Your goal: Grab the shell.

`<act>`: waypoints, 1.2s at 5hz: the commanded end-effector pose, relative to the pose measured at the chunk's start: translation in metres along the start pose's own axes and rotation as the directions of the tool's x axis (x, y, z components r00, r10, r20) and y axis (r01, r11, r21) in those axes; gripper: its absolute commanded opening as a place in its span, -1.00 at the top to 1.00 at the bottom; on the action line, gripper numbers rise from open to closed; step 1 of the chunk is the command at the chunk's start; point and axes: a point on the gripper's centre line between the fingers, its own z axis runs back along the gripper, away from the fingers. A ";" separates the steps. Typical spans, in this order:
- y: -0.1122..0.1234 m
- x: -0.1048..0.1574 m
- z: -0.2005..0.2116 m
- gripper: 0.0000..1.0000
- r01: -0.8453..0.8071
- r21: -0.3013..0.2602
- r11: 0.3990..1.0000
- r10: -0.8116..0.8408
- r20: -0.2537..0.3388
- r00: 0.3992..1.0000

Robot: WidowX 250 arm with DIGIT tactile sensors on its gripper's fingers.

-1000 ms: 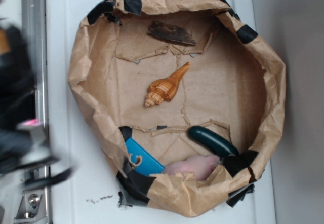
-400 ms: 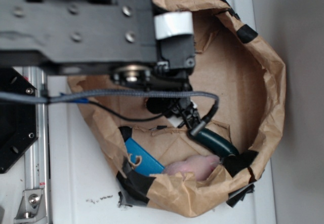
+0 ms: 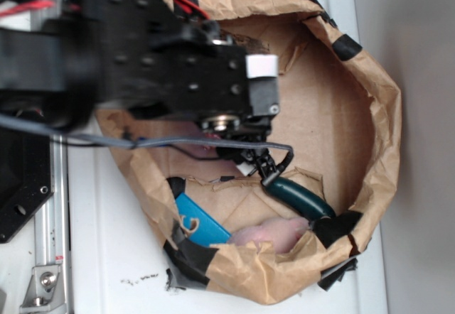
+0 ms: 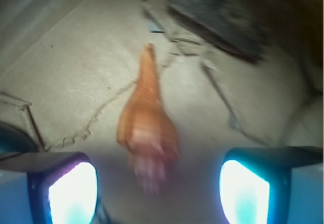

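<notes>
The orange-tan shell (image 4: 146,125) lies on the brown paper floor in the wrist view, its pointed tail aimed away and its pale spire end nearest the camera. My gripper (image 4: 158,193) stands open, its two bright fingertips (image 4: 72,192) far apart on either side of the spire end, with no contact showing. The wrist picture is blurred. In the exterior view the black arm (image 3: 163,65) covers the shell completely, and the gripper's dark fingers show at the arm's lower end.
A brown paper bag (image 3: 370,79) with black tape forms a walled basin. A dark wood piece (image 4: 220,24) lies beyond the shell. A dark green oblong thing (image 3: 302,199), a blue card (image 3: 202,225) and a pink lump (image 3: 274,234) sit near the front wall.
The arm swung in from the left over the bag, covering the shell and wood piece, and has since shifted slightly lower over the shell's spot.
</notes>
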 end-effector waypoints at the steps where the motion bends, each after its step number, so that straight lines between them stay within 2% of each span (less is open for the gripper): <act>1: -0.019 0.013 -0.019 1.00 0.112 0.026 0.993 -0.112 0.014 0.994; 2: -0.021 0.009 0.005 1.00 0.123 -0.016 0.992 -0.123 0.008 0.992; 3: -0.022 0.020 0.054 1.00 0.186 -0.014 0.982 -0.185 0.043 0.982; 4: -0.020 0.029 0.105 1.00 0.330 -0.045 0.943 -0.324 0.105 0.940; 5: -0.015 0.029 0.155 1.00 0.406 -0.059 0.912 -0.396 0.129 0.909; 6: -0.013 0.018 0.187 1.00 0.414 -0.054 0.909 -0.406 0.112 0.907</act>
